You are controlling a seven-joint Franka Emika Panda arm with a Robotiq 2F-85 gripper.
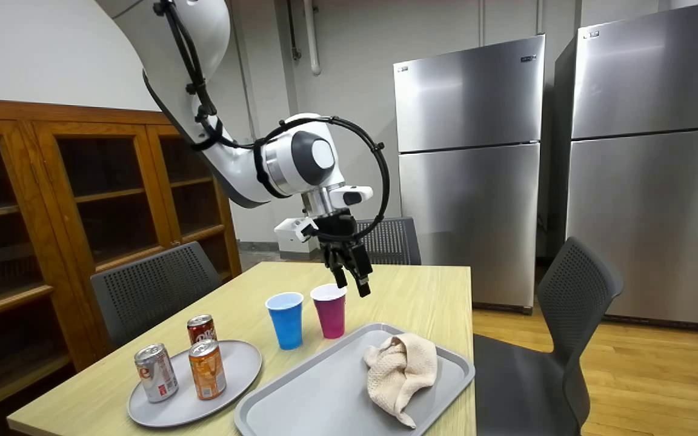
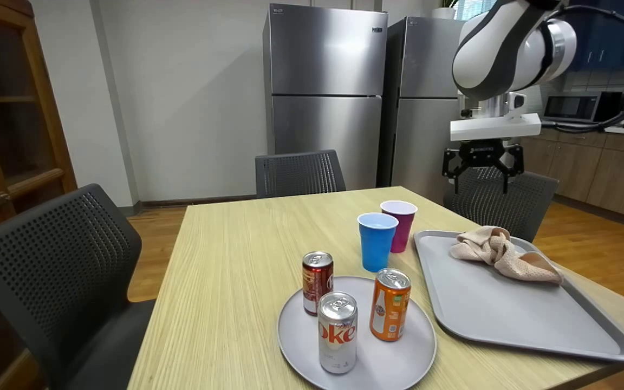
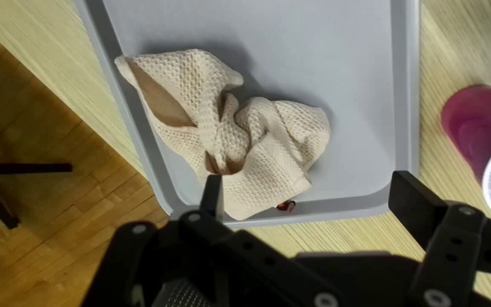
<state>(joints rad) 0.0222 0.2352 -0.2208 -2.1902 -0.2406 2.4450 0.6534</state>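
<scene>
The fingers [image 3: 418,209] stand wide apart and hold nothing. In the grey tray [image 3: 313,42] lies a crumpled cloth [image 3: 271,170], with a small red object [image 3: 286,206] at its edge; the plate [image 2: 415,346] carries three cans [image 2: 337,336].

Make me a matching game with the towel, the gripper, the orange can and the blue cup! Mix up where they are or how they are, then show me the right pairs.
Things:
1. Towel
2. Gripper
3. Orange can
4. Blue cup

Places and states:
A. Upright on the plate
B. Upright, straight on the table
C. Crumpled in the tray
D. Open, holding nothing

Right pairs: 1-C, 2-D, 3-A, 4-B
</scene>
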